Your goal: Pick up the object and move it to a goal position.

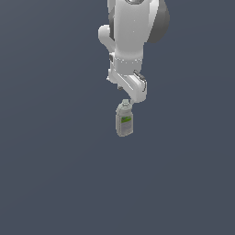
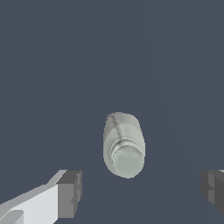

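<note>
The object [image 1: 124, 120] is a small grey-beige bottle with a pale cap and a green-and-white label, standing upright on the dark floor just below the arm in the exterior view. From the wrist view I look down on the object [image 2: 124, 144], cap toward me. My gripper [image 2: 140, 190] is open above it, fingers [image 2: 70, 192] spread wide on either side and touching nothing. In the exterior view the gripper [image 1: 130, 99] hangs right over the cap.
A plain dark blue-grey floor [image 1: 55, 174] surrounds the bottle. The white arm [image 1: 133, 32] comes down from the upper middle of the exterior view.
</note>
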`<state>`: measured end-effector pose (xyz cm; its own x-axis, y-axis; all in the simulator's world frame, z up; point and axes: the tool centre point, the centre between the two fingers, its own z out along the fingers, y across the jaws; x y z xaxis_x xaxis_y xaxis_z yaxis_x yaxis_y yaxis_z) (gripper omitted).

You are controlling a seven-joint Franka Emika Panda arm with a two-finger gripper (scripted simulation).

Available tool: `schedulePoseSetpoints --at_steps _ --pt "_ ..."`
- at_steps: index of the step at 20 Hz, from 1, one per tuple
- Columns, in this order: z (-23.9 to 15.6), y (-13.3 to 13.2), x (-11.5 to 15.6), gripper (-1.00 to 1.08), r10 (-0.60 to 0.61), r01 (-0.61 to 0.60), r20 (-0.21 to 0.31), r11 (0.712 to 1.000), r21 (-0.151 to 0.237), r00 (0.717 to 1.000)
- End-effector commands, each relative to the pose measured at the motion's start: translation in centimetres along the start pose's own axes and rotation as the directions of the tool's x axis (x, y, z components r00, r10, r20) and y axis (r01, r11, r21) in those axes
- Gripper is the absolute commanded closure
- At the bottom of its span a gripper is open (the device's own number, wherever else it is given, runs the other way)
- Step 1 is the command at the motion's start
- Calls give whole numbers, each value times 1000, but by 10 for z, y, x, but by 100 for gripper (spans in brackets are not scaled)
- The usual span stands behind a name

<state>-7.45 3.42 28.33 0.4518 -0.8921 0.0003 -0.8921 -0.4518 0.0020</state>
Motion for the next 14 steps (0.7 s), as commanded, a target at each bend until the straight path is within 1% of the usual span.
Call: schedulePoseSetpoints --at_steps 1,7,14 --pt "1 -1 -1 -92 36 -36 0 999 1 999" --pt "3 -2 -2 -92 81 -81 0 997 2 997" --pt "6 -2 -2 -92 83 -83 0 997 2 997"
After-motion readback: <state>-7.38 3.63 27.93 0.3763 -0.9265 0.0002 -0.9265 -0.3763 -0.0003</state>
